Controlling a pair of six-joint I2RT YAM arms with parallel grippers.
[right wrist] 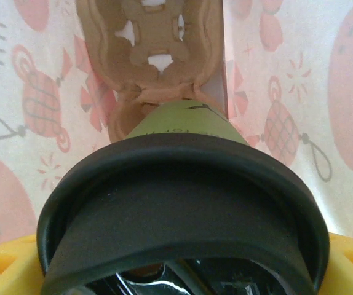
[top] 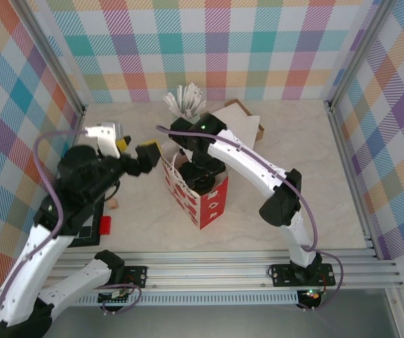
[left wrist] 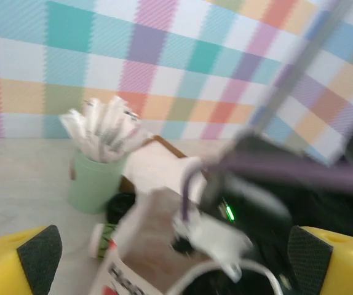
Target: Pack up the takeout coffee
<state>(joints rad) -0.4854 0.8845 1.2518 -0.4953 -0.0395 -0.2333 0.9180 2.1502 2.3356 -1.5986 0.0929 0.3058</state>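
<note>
Right gripper (right wrist: 176,270): jaws clamped on takeout coffee (right wrist: 179,203), black lid spanning gap between yellow fingers (right wrist: 4,264). Ahead of jaws, pulp carrier (right wrist: 155,37) lay at bottom of bag (right wrist: 287,92). Bag walls stood close on either side of jaws.

Judged best: hold cup upright, centre over carrier socket, lower straight, release only once seated. Little side room, so exit straight back.

Left gripper (left wrist: 176,258): jaws wide apart, empty, just beside bag rim. Stick cup (left wrist: 96,178) stood beyond.

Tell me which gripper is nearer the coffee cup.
Right. The right gripper is down inside the bag, jaws closed on the cup. The left gripper hangs open outside the bag, off its left rim.
</note>
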